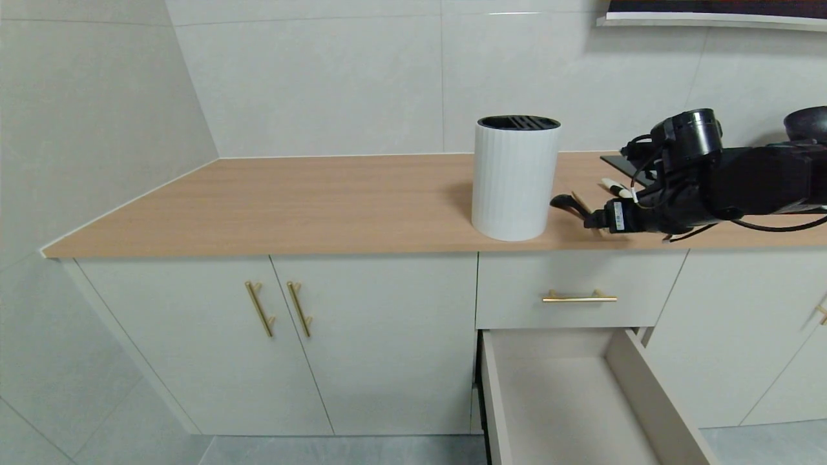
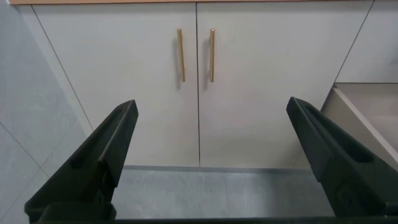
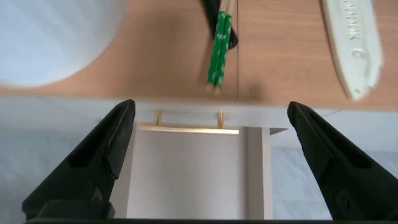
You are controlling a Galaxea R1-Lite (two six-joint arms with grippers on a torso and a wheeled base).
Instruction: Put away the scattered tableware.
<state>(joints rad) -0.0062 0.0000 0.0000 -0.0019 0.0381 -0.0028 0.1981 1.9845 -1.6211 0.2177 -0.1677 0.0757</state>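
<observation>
The chopsticks point(image 3: 219, 53) lay on the desk point(image 3: 168, 68), long axis running back from its front edge, green ends just short of it. The right tool point(image 3: 210, 107) hung over that edge, jaws wide and empty, the chopsticks just ahead and centred between them. A holder point(image 3: 50, 37) stood near on one side and a white utensil point(image 3: 351, 43) on the other, with the open drawer point(image 1: 568, 400) below. The left tool point(image 2: 211, 109), also agape, was low by the cabinet doors, well apart.

wooden countertop point(image 1: 291, 200) over pale cabinet doors point(image 1: 187, 349) (gold handles point(image 1: 259, 309)).
</observation>
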